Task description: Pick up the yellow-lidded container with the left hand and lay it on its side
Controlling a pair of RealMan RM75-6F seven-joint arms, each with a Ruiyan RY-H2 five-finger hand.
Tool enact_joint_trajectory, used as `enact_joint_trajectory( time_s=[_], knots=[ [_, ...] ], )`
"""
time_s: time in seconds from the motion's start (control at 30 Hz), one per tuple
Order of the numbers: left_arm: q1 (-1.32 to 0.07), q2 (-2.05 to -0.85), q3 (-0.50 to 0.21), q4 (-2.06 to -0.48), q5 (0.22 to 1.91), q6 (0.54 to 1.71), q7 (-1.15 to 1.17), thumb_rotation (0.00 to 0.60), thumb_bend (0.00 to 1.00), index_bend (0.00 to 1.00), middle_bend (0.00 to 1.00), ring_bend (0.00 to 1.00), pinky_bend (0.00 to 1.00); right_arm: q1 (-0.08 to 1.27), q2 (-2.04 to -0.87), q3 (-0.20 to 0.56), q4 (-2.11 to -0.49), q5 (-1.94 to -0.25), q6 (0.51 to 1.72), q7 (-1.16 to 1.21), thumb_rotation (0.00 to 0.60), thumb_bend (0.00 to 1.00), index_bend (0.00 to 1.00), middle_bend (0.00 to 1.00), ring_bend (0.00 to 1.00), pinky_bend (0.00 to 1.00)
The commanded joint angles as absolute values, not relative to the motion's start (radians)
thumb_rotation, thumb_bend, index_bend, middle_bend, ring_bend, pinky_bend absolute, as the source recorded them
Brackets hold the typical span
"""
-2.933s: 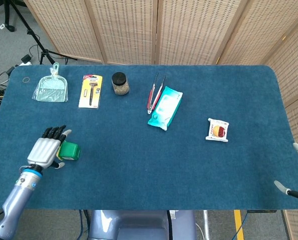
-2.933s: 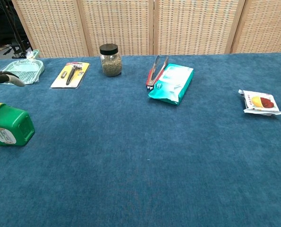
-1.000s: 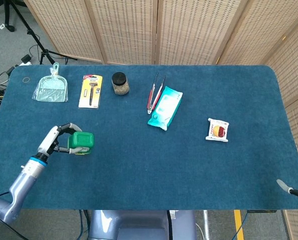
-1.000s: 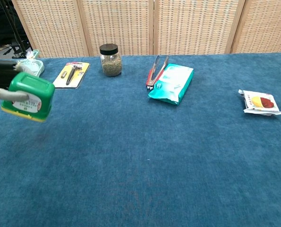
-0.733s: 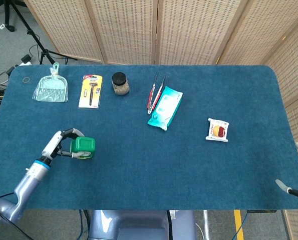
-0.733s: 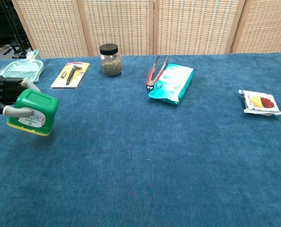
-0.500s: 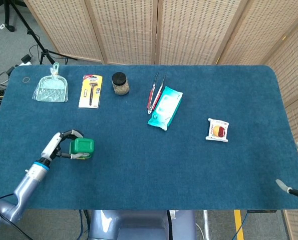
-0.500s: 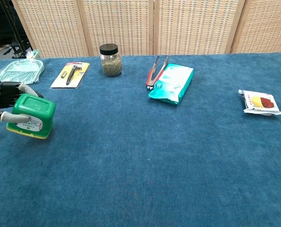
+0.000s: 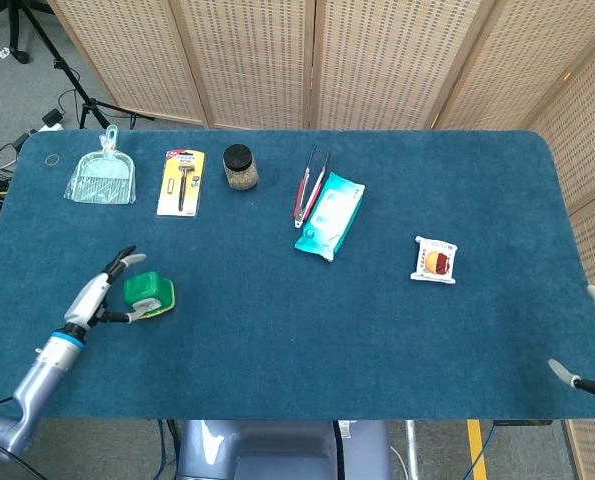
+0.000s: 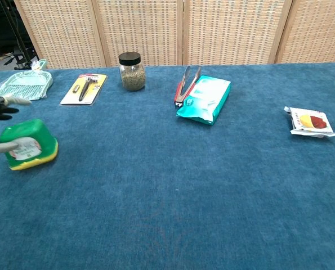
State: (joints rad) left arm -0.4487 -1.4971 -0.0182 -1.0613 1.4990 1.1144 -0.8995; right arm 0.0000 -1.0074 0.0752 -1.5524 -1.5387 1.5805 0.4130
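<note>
Container (image 9: 149,294) (green, yellow-lidded) between left hand's (image 9: 101,293) spread fingers (image 10: 15,100).

wicker screens (image 9: 317,60), grey floor (image 9: 17,90), tripod (image 9: 47,45)

Green container (image 9: 148,293), yellow lid, blue table (image 9: 307,330)

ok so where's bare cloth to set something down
The near middle is widest, between the green container and the snack packet, below the wipes pack. The far right corner is also bare. Crowded along the back: dustpan, razor card, jar, tongs.
</note>
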Motion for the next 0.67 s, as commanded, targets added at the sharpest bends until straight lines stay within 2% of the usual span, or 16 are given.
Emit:
enact_joint_trajectory(
  time_s=[0.03, 0.23, 0.33, 0.4, 0.5, 0.67],
  knots=[
    [-0.406, -1.466, -0.02, -1.101, 1.517, 1.212, -0.856, 0.6, 0.22, 0.11, 0.0, 0.0, 0.0, -0.001, -1.007, 0.075, -1.555, -1.54, 1.583, 0.411, 0.6, 0.0, 0.02, 0.0, 0.0, 0.0],
    [-0.371, -1.392, -0.033, -1.192, 1.54, 1.321, -0.768, 0.6, 0.17, 0.08, 0.0, 0.0, 0.0, -0.003, -1.006, 0.074, -1.556, -1.541, 1.586, 0.41, 0.6, 0.0, 0.02, 0.0, 0.0, 0.0],
    [-0.36, -1.334, -0.044, -1.259, 1.548, 1.366, -0.656, 0.6, 0.08, 0.01, 0.0, 0.0, 0.0, -0.003, -1.006, 0.073, -1.557, -1.545, 1.589, 0.407, 0.6, 0.0, 0.02, 0.0, 0.0, 0.0],
    [-0.355, -1.298, -0.048, -1.304, 1.537, 1.366, -0.564, 0.6, 0.01, 0.0, 0.0, 0.0, 0.0, -0.003, -1.007, 0.073, -1.558, -1.548, 1.591, 0.402, 0.6, 0.0, 0.02, 0.0, 0.0, 0.0],
    [-0.336, -1.246, -0.056, -1.381, 1.479, 1.357, -0.308, 0.6, 0.0, 0.0, 0.0, 0.0, 0.0, -0.003, -1.009, 0.072, -1.557, -1.548, 1.591, 0.39, 0.6, 0.0, 0.02, 0.0, 0.0, 0.0],
    [-0.295, -1.239, -0.076, -1.478, 1.358, 1.374, 0.007, 0.6, 0.0, 0.0, 0.0, 0.0, 0.0, -0.007, -1.02, 0.08, -1.545, -1.54, 1.607, 0.357, 0.6, 0.0, 0.0, 0.0, 0.0, 0.0]
  ],
)
